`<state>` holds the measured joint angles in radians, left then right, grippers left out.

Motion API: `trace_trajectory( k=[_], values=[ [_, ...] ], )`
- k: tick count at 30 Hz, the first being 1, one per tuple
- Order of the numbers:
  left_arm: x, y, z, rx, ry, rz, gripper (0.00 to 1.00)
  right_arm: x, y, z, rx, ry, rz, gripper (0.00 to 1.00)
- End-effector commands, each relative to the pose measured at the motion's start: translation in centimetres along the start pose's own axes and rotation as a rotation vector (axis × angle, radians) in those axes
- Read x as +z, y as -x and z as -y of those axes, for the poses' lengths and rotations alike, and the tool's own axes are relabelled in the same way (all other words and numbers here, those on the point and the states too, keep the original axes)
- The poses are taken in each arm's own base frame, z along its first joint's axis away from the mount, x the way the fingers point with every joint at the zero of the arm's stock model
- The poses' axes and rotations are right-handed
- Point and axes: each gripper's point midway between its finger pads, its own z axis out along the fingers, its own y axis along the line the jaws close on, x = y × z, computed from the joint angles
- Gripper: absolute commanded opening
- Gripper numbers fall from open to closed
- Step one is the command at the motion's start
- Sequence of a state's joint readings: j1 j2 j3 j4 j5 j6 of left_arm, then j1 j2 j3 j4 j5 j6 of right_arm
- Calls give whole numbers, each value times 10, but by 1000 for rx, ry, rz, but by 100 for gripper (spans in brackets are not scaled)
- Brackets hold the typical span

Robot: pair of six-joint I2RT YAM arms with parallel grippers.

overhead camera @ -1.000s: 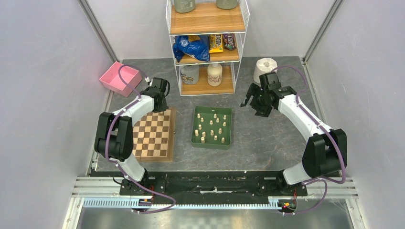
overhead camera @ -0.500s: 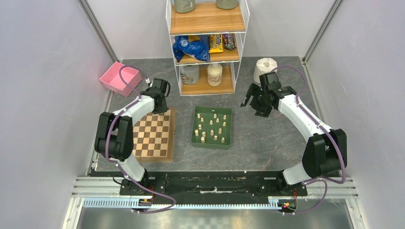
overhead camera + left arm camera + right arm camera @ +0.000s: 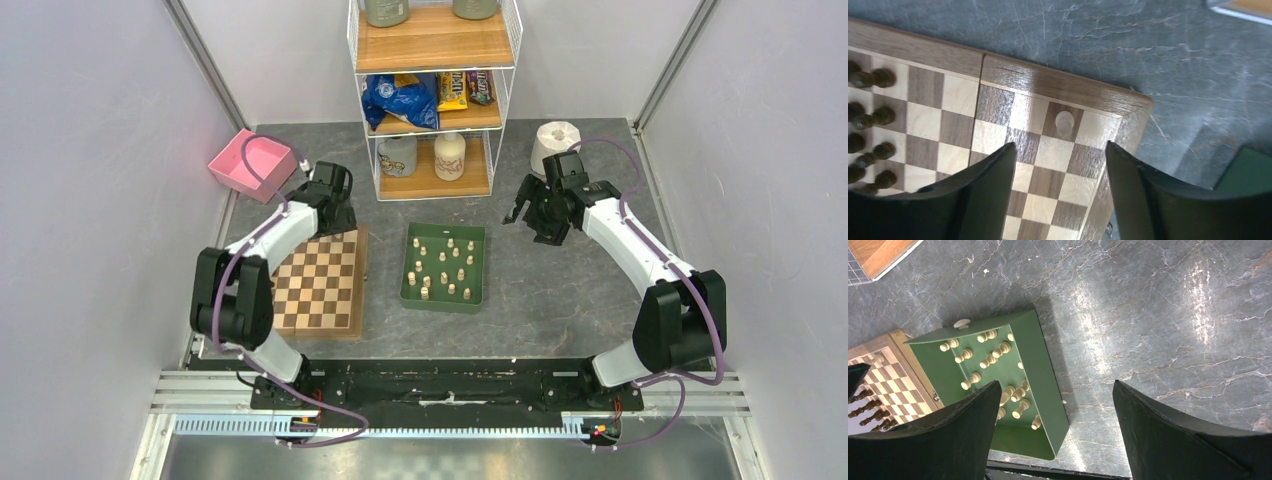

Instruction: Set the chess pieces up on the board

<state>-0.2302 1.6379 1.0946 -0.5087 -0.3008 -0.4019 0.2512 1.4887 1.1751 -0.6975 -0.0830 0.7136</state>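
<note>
The left arm [image 3: 262, 250] has risen a little since a moment ago. Its gripper [image 3: 1060, 150], pinched nearly together then, is now spread, with nothing between the fingers. It hangs over the far right corner of the board [image 3: 320, 285]. The right arm [image 3: 640, 255] has not moved. Its gripper [image 3: 1055, 385] stays wide apart and empty, raised over the table [image 3: 560, 290] to the right of the tray [image 3: 440, 305].

The table is grey stone-patterned and scuffed. At its far edge stands a white wire rack [image 3: 435, 90] with wooden shelves holding snack bags and jars. The board, glossy wood in pale and brown checks with a tan border, lies flat on the left. The green tray, rectangular with raised walls, sits in the middle, well apart from the board. A pink bin [image 3: 245, 165] is in the far left corner and a paper roll [image 3: 552, 140] far right.

Pale pieces [image 3: 993, 357] lie scattered in the tray. Dark pieces [image 3: 882, 116] stand in two rows farther left on the board. One pale piece [image 3: 1064, 121] stands upright on a dark square in the far row, next to the corner square, just beyond the left fingertips and clear of them.
</note>
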Motion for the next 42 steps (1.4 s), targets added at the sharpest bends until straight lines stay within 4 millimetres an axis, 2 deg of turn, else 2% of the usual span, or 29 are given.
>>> trace_trajectory(
  k=[1,2,4,7,11,14,18,24,30,35,42],
  values=[
    [-56,49,8,-62,-114,173,84,-10,13,-11,2,36,41,90],
    [-68,56,12,-77,-157,207,89,-9,13,-11,5,35,41,90],
    [-89,66,24,-93,-248,269,90,-9,13,-10,7,33,38,91],
    [-118,71,50,-85,-369,334,91,-7,12,-10,10,30,36,91],
    [-140,53,96,3,-435,345,88,-7,12,-11,13,33,34,91],
    [-143,32,134,71,-482,306,81,-6,12,-10,13,31,34,91],
    [-127,6,169,143,-490,231,65,-7,11,-10,10,33,35,91],
    [-99,-16,196,182,-482,141,47,-7,9,-6,10,24,36,91],
    [-86,-31,219,236,-477,88,44,-7,9,-6,3,24,37,91],
    [-73,-45,222,267,-433,42,39,-7,9,-6,3,22,37,91],
    [-59,-55,211,289,-358,9,36,-6,9,-5,2,20,34,91]
  ],
)
